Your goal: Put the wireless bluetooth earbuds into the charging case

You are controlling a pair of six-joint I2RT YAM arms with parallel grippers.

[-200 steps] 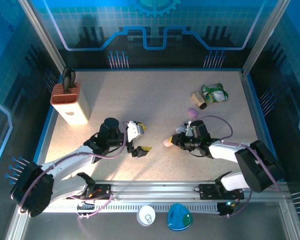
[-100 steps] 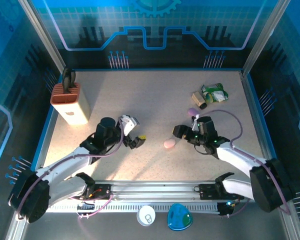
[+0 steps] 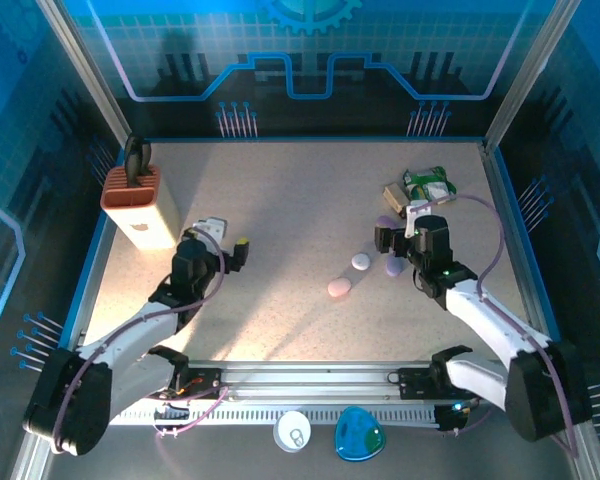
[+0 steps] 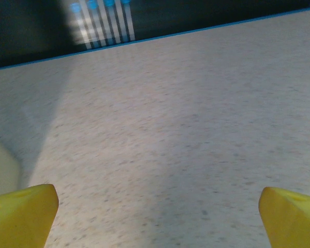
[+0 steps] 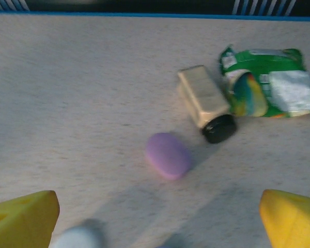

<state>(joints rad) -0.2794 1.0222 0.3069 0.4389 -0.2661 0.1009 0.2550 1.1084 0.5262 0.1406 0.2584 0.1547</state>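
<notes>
No tiny earbuds can be made out. Four pebble-shaped cases lie right of centre: a pink case (image 3: 339,287), a white case (image 3: 361,261), a purple case (image 3: 392,267), and a lilac case (image 3: 383,222) (image 5: 168,155) further back. My right gripper (image 3: 394,237) (image 5: 155,225) stands open just short of the lilac case, nothing between its yellow fingertips (image 5: 21,219). The white case's blurred edge (image 5: 77,237) shows at that view's bottom. My left gripper (image 3: 230,246) (image 4: 155,217) is open over bare tabletop at the left.
A green snack packet (image 3: 430,185) (image 5: 268,88) and a small beige bottle with a black cap (image 3: 398,198) (image 5: 204,101) lie behind the lilac case. A knife block (image 3: 140,205) stands at the far left. A white disc (image 3: 293,432) and a blue object (image 3: 359,435) sit beyond the front rail.
Both arms drew away from the table's middle: the left gripper went left and back, the right gripper right and back. The white and purple cases now lie uncovered.
</notes>
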